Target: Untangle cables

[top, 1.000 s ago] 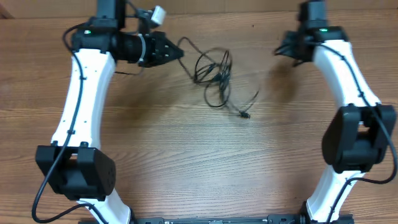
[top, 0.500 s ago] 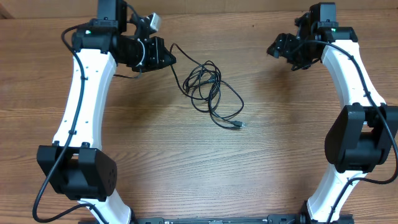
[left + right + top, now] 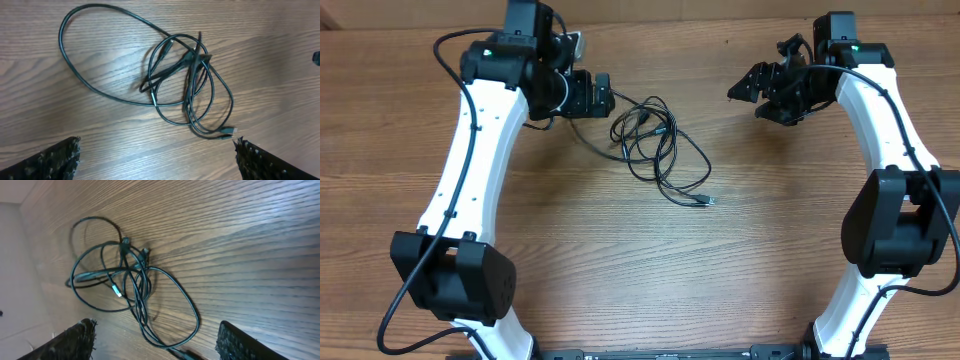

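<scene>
The left tool [image 3: 604,97] hangs over the far left part of the tabletop [image 3: 620,290] with its two fingers spread wide and nothing between them. In the left wrist view its dark fingertips [image 3: 62,157] sit at the two bottom corners, with only wood and cord showing in the gap. The right tool [image 3: 752,95] hangs over the far right, well apart from the cords. It is also spread wide and empty, its tips at the lower corners of its own view.

The brown, wood-grained tabletop carries everything. The white left arm [image 3: 470,170] rises along the left side and the white right arm [image 3: 885,110] along the right, each reaching from the near edge toward the far edge.

The cables [image 3: 655,140] lie flat on the wood in one loose tangle, just right of the left tool and toward the far middle. The thin black cords cross one another in a tight cluster near the middle of the bundle. One big loop swings out left toward the left tool, and narrower loops trail off to the near right. A small plug tip [image 3: 708,201] lies at the near-right end of the tangle. A short pale connector [image 3: 116,291] shows inside the bundle.
</scene>
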You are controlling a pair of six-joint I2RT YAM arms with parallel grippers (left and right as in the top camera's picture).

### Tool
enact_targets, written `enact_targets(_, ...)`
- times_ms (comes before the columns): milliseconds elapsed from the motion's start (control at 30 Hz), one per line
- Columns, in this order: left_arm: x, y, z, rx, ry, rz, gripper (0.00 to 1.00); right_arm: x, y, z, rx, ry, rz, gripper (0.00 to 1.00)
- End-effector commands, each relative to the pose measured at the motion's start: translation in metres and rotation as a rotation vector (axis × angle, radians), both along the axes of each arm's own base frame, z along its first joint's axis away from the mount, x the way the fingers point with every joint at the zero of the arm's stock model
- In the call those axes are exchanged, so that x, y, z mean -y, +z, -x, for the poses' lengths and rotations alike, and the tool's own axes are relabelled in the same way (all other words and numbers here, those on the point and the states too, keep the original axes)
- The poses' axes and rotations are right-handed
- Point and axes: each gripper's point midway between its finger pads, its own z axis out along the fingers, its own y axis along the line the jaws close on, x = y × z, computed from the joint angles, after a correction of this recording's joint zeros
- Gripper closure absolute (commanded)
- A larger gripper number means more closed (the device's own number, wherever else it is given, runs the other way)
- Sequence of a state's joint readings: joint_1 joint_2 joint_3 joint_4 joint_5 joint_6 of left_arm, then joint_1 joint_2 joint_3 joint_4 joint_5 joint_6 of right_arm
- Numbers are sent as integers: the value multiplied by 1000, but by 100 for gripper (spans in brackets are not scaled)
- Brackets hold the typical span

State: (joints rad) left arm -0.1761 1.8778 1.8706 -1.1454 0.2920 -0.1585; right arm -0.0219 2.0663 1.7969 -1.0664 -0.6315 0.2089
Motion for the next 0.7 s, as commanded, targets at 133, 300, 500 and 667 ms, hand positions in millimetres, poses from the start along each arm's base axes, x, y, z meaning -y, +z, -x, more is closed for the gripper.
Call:
enact_targets(133, 37, 8, -2, 74, -73, -37, 48, -3, -4, 0, 0, 12, 14, 21)
enact_targets(300, 70, -27, 0, 13, -141, -49, 61, -3, -4, 1, -3, 12, 14, 20)
enact_targets(500, 93, -84, 17, -142, -196, -96, 46, 7, -11, 2, -16, -6, 76, 17)
enact_targets(667, 99, -118, 14, -209, -166, -105, 38, 9, -13, 2, -19, -11, 94, 15)
